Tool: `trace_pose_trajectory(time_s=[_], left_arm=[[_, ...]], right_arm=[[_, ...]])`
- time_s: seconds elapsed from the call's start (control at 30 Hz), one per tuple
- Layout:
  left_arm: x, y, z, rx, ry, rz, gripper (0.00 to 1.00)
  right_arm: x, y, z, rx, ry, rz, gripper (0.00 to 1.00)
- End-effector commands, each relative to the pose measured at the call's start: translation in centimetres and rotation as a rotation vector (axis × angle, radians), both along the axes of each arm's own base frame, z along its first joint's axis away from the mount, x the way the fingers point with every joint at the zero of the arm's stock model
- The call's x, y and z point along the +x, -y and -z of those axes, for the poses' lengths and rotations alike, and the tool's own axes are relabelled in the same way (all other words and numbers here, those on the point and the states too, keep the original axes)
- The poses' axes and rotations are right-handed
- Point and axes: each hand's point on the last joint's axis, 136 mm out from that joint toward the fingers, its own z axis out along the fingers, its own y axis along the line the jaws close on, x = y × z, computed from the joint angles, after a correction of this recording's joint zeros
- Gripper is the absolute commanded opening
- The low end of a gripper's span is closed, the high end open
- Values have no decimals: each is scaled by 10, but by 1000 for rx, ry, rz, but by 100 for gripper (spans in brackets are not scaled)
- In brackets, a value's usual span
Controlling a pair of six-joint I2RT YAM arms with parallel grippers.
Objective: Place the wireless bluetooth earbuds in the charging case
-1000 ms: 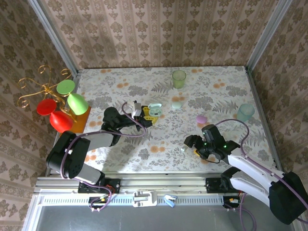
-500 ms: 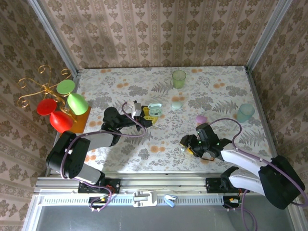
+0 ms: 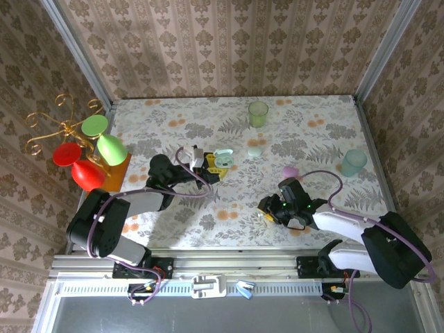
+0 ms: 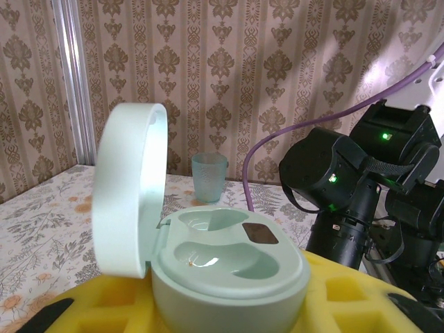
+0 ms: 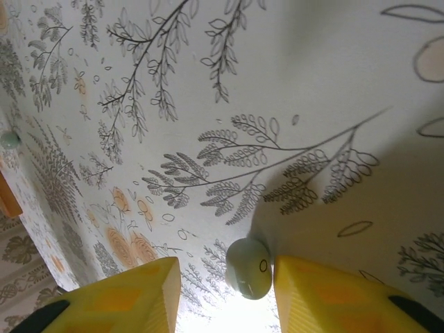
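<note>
The mint charging case (image 4: 229, 274) sits lid-open between the yellow pads of my left gripper (image 4: 225, 309), which is shut on it; both of its wells look empty. From above, that gripper (image 3: 208, 167) holds the case (image 3: 223, 161) left of the table's middle. A mint wireless bluetooth earbud (image 5: 248, 268) lies on the cloth between the fingers of my right gripper (image 5: 225, 284). It touches the right pad (image 5: 326, 291), while a gap separates it from the left pad (image 5: 132, 291). From above, the right gripper (image 3: 268, 210) is low on the cloth at front right.
A green cup (image 3: 258, 113) stands at the back and a teal cup (image 3: 353, 161) at the right edge. A pink pebble-shaped case (image 3: 289, 171) and a mint one (image 3: 255, 150) lie mid-table. A gold stand with coloured cups (image 3: 87, 149) is at the left edge.
My right arm has slid forward and left, lowering over the mint earbud, and its jaws have narrowed round it. The left gripper and the case have not moved.
</note>
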Motion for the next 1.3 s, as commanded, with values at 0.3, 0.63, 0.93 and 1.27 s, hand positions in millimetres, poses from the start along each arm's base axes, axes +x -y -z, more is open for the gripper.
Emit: trace_pose_trajectory(time_s=[0.3, 0.63, 0.93, 1.27], left_arm=[[0, -3, -3, -14, 51, -12, 30], [0, -3, -3, -14, 51, -12, 30], [1, -3, -3, -13, 49, -15, 30], [3, -4, -2, -10, 55, -21, 30]], right_arm=[[0, -6, 12, -17, -4, -55, 27], [-2, 1, 23, -74, -27, -61, 21], [7, 2, 7, -136, 11, -92, 16], [12, 36, -33, -514, 63, -203, 17]])
